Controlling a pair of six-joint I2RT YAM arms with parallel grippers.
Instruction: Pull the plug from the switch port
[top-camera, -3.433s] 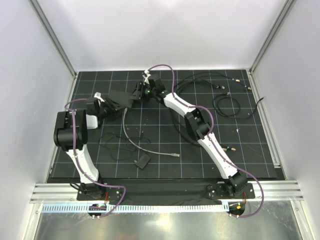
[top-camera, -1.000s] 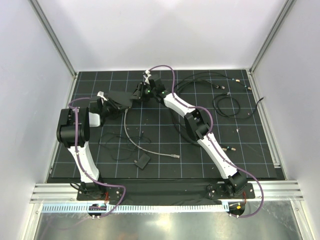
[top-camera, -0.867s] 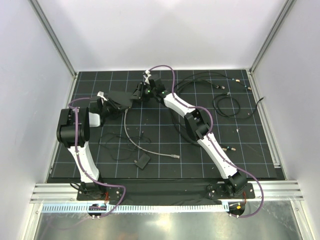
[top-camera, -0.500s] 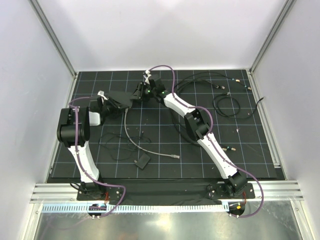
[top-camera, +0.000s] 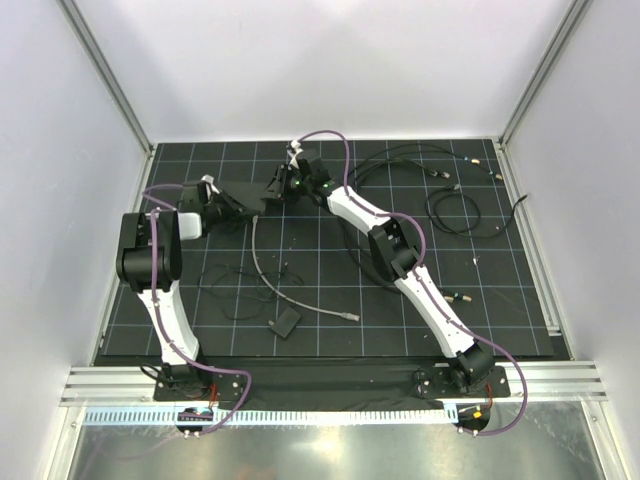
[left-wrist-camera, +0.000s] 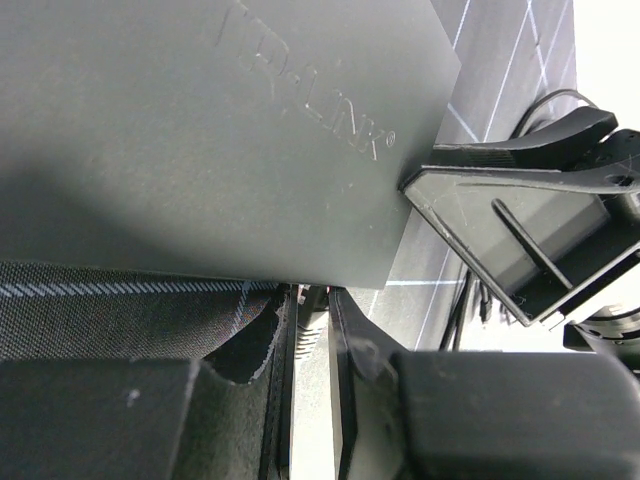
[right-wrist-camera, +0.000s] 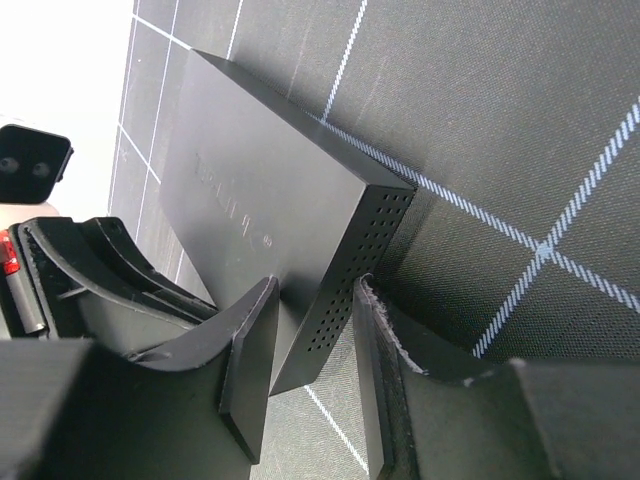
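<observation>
The switch lies flat on the far left part of the desk, close to the far edge of the dark gridded mat, with the left arm reaching to it from one side and the right arm from the other. The right jaws are closing on the switch's perforated end, one of the fingers on its top face and the other against its side at the corner. The left jaws stand narrow at the switch's long near edge, their fingers almost together around something small. That spot is dark and blurred, but they most likely grip something. A grey cable leaves the switch's near edge and curves across the mat toward the middle, ending in a loose connector; the plug at its switch end is hidden under the left jaws in the top view. The switch's ports cannot be seen in any view. A small black block lies near the front, well apart from the switch. Black cables lie coiled at the far right. Bare mat stretches along the near right side; white walls close in the left, far and right edges.
</observation>
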